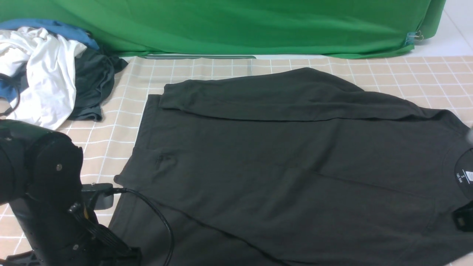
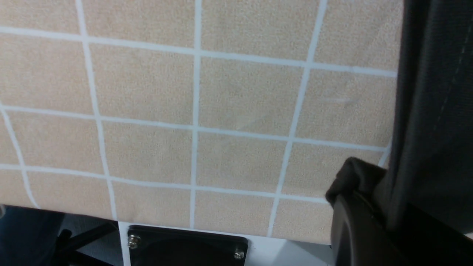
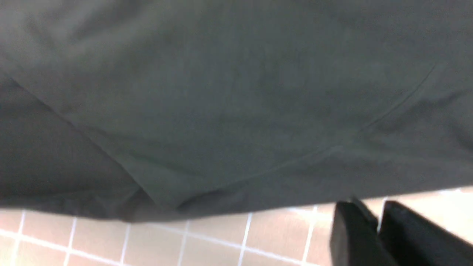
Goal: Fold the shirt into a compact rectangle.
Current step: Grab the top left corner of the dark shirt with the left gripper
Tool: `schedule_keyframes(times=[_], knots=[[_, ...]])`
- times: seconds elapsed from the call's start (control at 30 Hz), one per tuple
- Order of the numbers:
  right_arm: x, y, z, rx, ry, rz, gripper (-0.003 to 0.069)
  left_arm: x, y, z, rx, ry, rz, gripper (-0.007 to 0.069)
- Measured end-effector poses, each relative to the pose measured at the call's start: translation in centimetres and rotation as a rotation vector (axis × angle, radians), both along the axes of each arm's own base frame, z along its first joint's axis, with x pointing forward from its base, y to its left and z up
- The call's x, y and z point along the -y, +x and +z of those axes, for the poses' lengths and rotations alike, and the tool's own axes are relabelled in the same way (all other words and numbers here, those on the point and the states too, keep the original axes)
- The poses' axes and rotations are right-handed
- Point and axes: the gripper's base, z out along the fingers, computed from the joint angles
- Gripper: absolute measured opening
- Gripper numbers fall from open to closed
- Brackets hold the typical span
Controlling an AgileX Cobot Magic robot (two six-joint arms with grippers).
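Lying flat across the middle and right of the front view, the large black T-shirt (image 1: 288, 166) covers most of the desk (image 1: 207, 70), which is dressed in a beige cloth with a white grid. You can see its collar at the right edge of that frame, with a small white neck label (image 1: 466, 176) inside it. The shirt's far side is folded over onto itself as a long band across the upper middle of the frame.

Your bulky black left arm (image 1: 40, 184) fills the lower left corner, and a thin black cable (image 1: 159, 218) loops from it over the shirt's near corner. In the left wrist view, at lower right, the left tool (image 2: 373, 207) appears to be clamped on the shirt's hem. A lump of black fabric sits over one finger (image 2: 354, 229), and the stitched edge runs down past it, hiding the other finger.

In the blurred right wrist view, the right tool (image 3: 378, 221) sits at lower right with its two fingers slightly apart. Only a thin slit shows between them, with nothing in it. It hangs over bare grid cloth, just beside the shirt's edge.

At the front view's upper left, a crumpled white garment (image 1: 44, 74), a dark grey garment (image 1: 92, 81) and a blue garment (image 1: 55, 26) lie heaped together. A green fabric backdrop (image 1: 240, 26) spans the top.
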Motion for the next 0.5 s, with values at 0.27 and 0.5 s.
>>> schedule_keyframes(times=[0.27, 0.5], knots=[[-0.5, 3.0, -3.5, -0.148, -0.043, 0.043, 0.0471, -0.1, 0.2, 0.0, 0.018, 0.015, -0.007, 0.0031], [-0.8, 6.1, -8.2, -0.268, -0.109, 0.111, 0.0498, -0.1, 0.3, 0.0, 0.035, 0.015, -0.007, 0.0031]])
